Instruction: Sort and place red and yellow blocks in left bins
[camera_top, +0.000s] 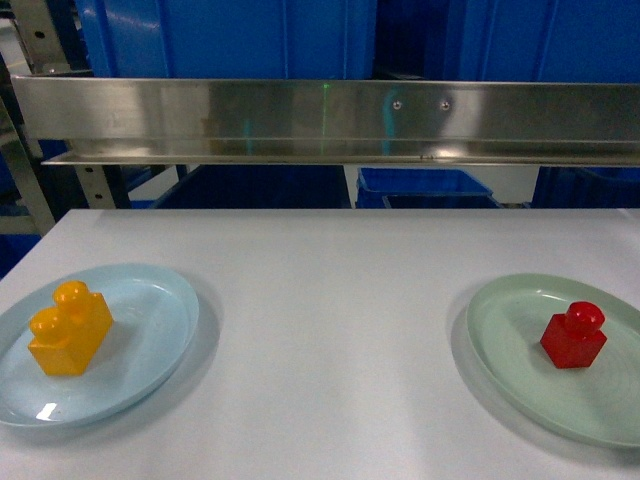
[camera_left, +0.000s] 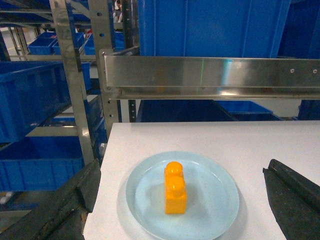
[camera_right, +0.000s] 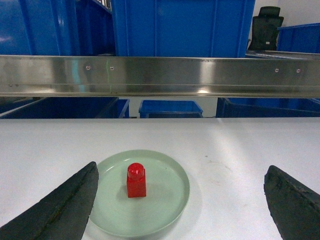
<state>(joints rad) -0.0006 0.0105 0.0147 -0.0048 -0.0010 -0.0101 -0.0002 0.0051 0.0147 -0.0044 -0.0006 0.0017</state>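
Note:
The orange-yellow two-stud block (camera_top: 69, 328) stands on a pale blue plate (camera_top: 160, 300) at the table's front left. On a pale green plate (camera_top: 505, 335) at the front right stands the small red one-stud block (camera_top: 574, 335). Neither gripper shows in the head view. In the left wrist view my left gripper (camera_left: 182, 170) hangs open, its fingers (camera_left: 75, 195) wide apart either side of the yellow block (camera_left: 175, 189), above and short of it. My right gripper (camera_right: 181, 170) is open too, with the red block (camera_right: 136, 180) nearer its left finger. Bright-blue bins (camera_left: 30, 97) sit on racks to the left.
A long steel rail (camera_top: 320, 115) crosses just beyond the white table's (camera_top: 330, 300) far edge, with more blue crates (camera_top: 230, 35) behind and below it. A perforated steel rack post (camera_left: 70, 75) stands off the table's left edge.

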